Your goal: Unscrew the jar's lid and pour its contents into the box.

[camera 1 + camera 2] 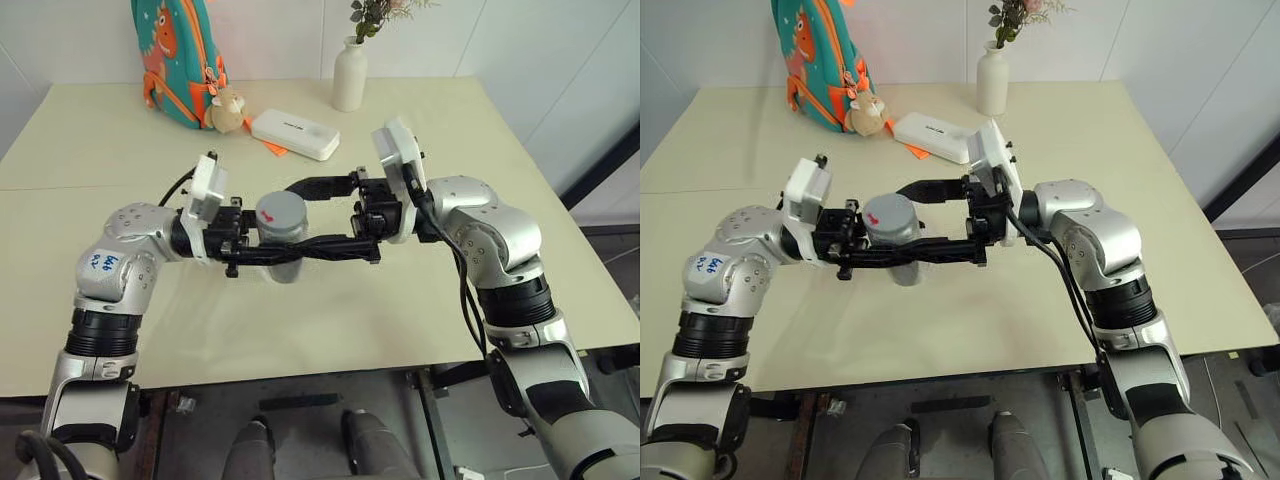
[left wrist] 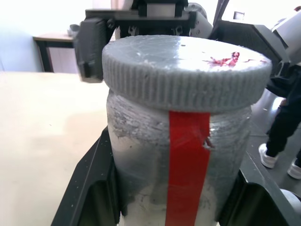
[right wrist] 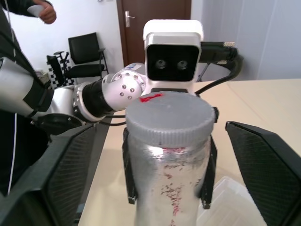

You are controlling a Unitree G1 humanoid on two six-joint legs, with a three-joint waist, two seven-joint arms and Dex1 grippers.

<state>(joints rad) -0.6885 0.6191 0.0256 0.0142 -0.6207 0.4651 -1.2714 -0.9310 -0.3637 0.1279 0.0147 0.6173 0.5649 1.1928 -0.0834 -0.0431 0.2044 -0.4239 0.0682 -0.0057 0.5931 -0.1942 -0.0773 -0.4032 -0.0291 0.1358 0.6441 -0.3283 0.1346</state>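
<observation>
Cream tabletop [image 1: 420,300] was seen from the head, with the jar [image 1: 283,262] held above it, clamped by the left gripper [image 1: 300,252]. From the left wrist, the grey lid [image 2: 186,75] was seen seated on it. From the right wrist, the right gripper [image 3: 169,183] was spread wide beside the lid, touching nothing; the clear box [image 3: 230,202] lay below.

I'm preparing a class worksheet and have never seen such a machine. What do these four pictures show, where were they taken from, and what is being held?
A two-armed humanoid robot stands at a beige table. Two pictures look down from its head; the other two come from cameras on its wrists. The left pincer is shut on a clear jar with red tape, its grey lid still on. The right pincer stands open on either side of the lid. Farther back lie a white case, a white vase and a teal backpack.
</observation>
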